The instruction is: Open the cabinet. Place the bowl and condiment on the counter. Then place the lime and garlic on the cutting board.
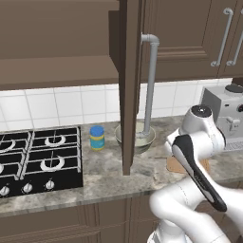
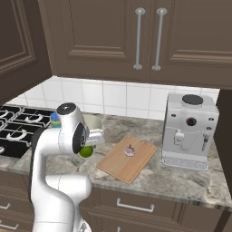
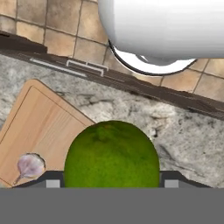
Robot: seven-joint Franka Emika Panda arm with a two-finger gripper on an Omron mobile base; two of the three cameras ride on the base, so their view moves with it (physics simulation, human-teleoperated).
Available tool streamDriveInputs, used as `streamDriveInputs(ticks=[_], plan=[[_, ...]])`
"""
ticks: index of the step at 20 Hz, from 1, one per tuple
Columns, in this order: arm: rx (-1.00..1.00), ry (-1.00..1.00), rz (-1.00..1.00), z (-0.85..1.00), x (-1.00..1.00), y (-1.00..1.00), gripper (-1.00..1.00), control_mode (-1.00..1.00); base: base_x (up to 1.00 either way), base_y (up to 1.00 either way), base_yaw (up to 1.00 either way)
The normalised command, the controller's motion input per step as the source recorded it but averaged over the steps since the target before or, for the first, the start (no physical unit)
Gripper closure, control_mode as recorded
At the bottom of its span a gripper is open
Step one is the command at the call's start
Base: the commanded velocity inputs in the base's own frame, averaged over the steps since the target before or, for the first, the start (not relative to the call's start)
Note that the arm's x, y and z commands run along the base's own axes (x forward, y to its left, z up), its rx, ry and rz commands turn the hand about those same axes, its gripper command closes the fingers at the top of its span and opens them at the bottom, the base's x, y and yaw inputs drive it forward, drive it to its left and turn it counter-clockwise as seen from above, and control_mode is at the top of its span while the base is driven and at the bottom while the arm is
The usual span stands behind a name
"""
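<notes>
A bright green lime (image 3: 111, 155), faintly mottled, is seen at the bottom centre of the hand view. To its left, a light-brown wooden cutting board (image 3: 39, 127) with fine grain is shown, bearing a pale, pinkish-white garlic (image 3: 29, 166). The counter (image 3: 183, 135) is marbled grey-beige. In the left base view, a jar (image 1: 97, 137) with a blue lid, yellow body and blue band is seen at centre, beside a grey-green bowl (image 1: 148, 140) with a cream inside. The cabinet (image 1: 128, 85) is dark brown with a grey handle.
</notes>
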Motion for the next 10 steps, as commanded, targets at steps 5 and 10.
streamDriveInputs(ticks=[5,10], plan=[[0.0,0.0,-0.06,0.02,0.0,-0.65,1.0,-1.0,0.0,0.0,0.0],[0.0,0.0,-0.01,-0.03,0.05,-0.41,1.0,-1.0,0.0,0.0,0.0]])
